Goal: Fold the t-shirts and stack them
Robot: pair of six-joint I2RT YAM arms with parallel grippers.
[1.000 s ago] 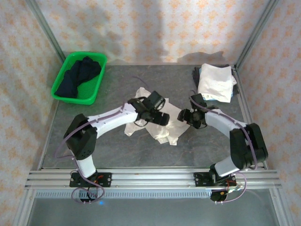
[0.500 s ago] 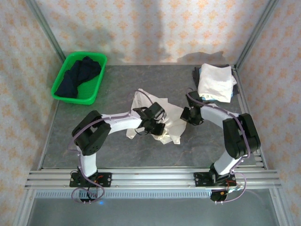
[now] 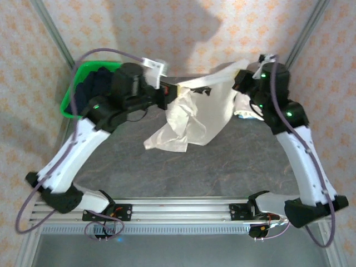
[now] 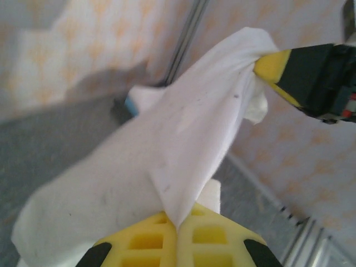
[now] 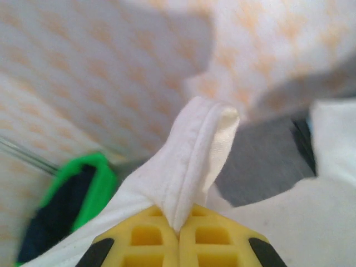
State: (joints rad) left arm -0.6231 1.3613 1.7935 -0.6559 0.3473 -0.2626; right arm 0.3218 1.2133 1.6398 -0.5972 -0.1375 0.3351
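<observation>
— Patterned wallpaper behind and grey table (image 3: 194, 167) below: that is your backdrop. Now start at your hands. Your left gripper (image 4: 178, 233) has its yellow pads pressed together on a pinch of white cloth. Your right gripper (image 5: 179, 222) is clamped the same way on a rolled hem.

— Both hold the same t-shirt (image 3: 200, 111). You have it raised near the back wall, its top edge running from one gripper to the other. The rest hangs in loose folds. From above you cannot tell whether the lowest corner touches the table.

— So which step are you in?

— By my reading, opening it out. You have it in the air so that it can spread, and no fold is made yet. It hangs bunched, not flat.

— Look further out. The folded pile (image 3: 243, 104) lies at the back right, beneath your right arm. The green basket (image 3: 69, 103) with dark clothes (image 3: 89, 86) stands at the back left.

— Next, I'd say, you need to lay the shirt flat on the bare middle of the table, away from pile and basket, before any folding.
</observation>
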